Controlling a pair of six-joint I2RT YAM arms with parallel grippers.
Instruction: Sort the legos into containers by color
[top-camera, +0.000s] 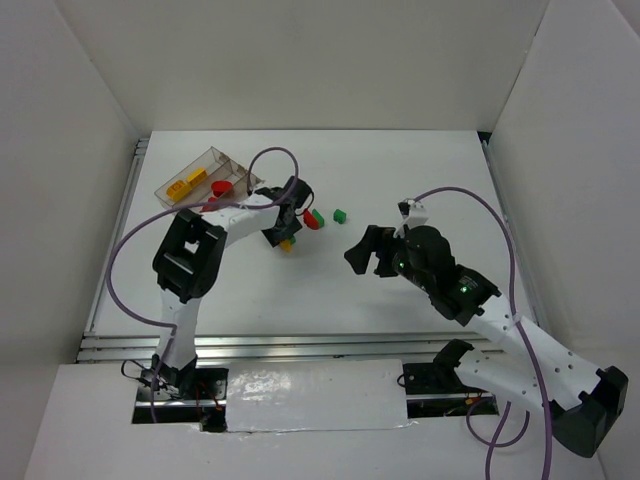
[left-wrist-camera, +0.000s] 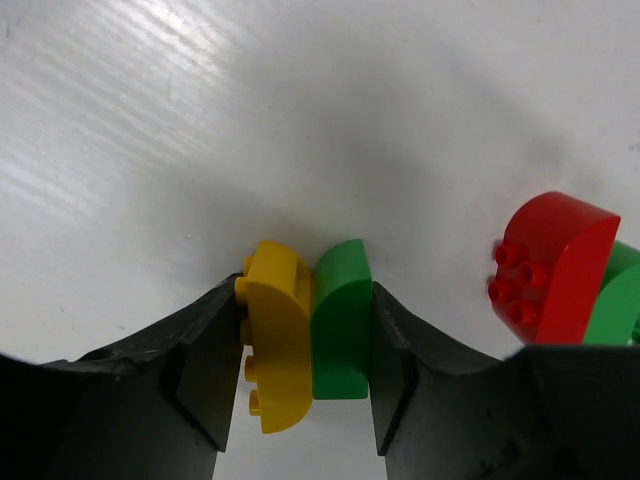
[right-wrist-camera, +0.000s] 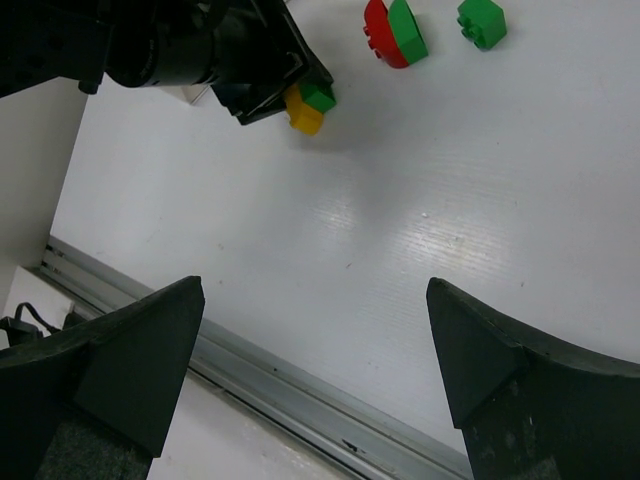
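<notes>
My left gripper (left-wrist-camera: 305, 345) is shut on two legos pressed side by side on the table: a yellow lego (left-wrist-camera: 272, 340) against the left finger and a green lego (left-wrist-camera: 340, 325) against the right finger. From above, that gripper (top-camera: 285, 236) sits right of the clear three-compartment tray (top-camera: 236, 166), which holds yellow legos (top-camera: 187, 183) and a red lego (top-camera: 222, 188). A red lego (left-wrist-camera: 555, 265) joined to a green one (left-wrist-camera: 615, 300) lies just to the right. A lone green lego (top-camera: 340, 215) sits further right. My right gripper (right-wrist-camera: 315, 330) hovers open and empty mid-table (top-camera: 362, 252).
White walls enclose the table on three sides. A metal rail (right-wrist-camera: 300, 395) runs along the near edge below my right gripper. Purple cables (top-camera: 120, 260) loop beside both arms. The left arm's body (top-camera: 190, 255) lies between the tray and the near edge.
</notes>
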